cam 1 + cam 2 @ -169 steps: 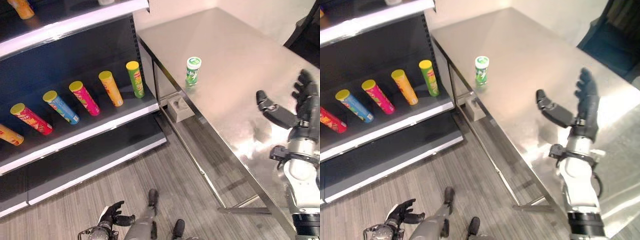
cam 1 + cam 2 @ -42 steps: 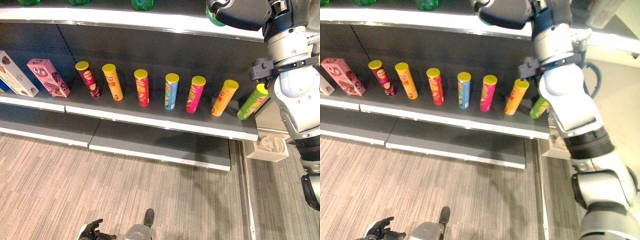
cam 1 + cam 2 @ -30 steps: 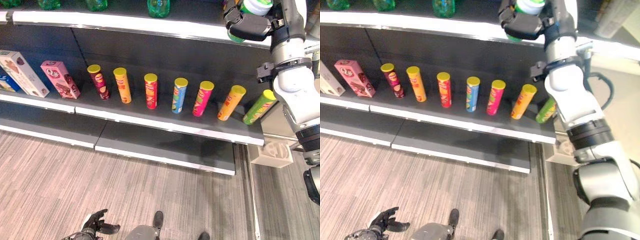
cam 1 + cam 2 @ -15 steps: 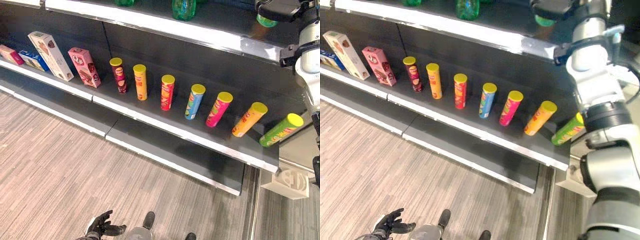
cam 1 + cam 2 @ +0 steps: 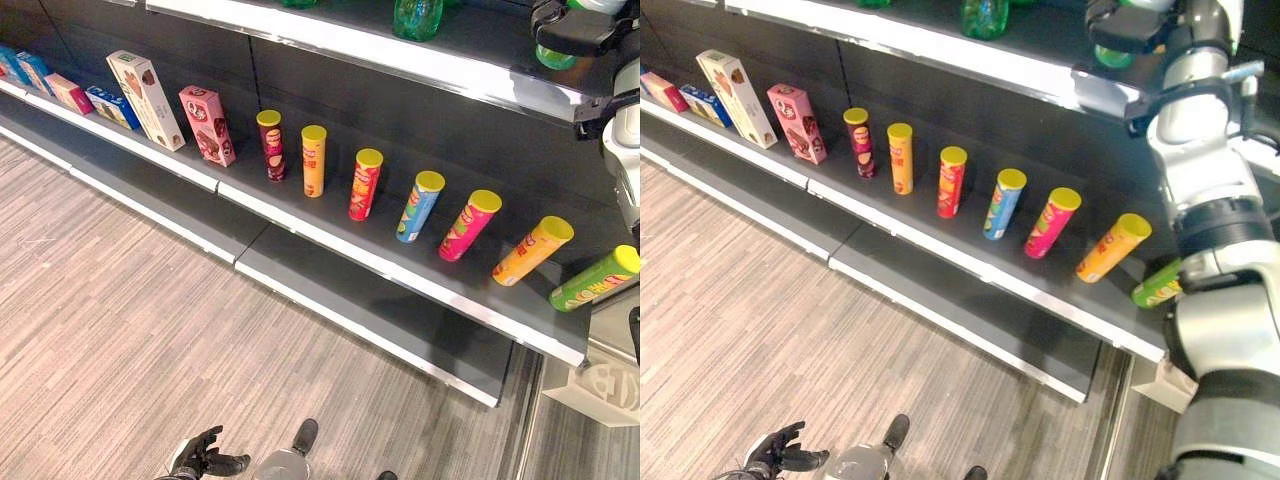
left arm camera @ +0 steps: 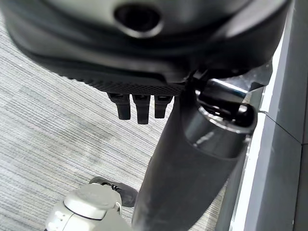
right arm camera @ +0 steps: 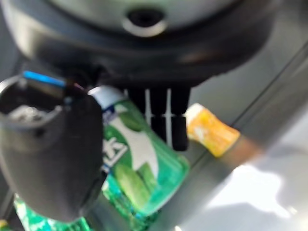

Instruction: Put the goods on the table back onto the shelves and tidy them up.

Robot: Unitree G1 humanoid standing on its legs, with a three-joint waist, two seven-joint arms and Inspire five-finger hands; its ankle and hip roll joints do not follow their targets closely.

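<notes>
- Right hand (image 5: 580, 28) of mine is raised to the upper shelf (image 5: 400, 45), fingers and thumb curled round the green canister with a white lid (image 7: 139, 163).
- That canister sits in my grip over the right end of the upper shelf, near an orange canister standing further back; whether it touches the shelf board I cannot tell.
- Green bottles (image 5: 418, 15) stand on the same shelf to the left.
- On the shelf below, a row of tall snack tubes with yellow lids (image 5: 365, 185) stands spaced apart; the lime-green tube (image 5: 597, 280) at the right end stands upright.
- Pink and white boxes (image 5: 205, 125) stand left of the tubes.
- My left hand (image 5: 200, 460) hangs low over the grey striped floor (image 5: 120, 330), fingers relaxed and holding nothing.
</notes>
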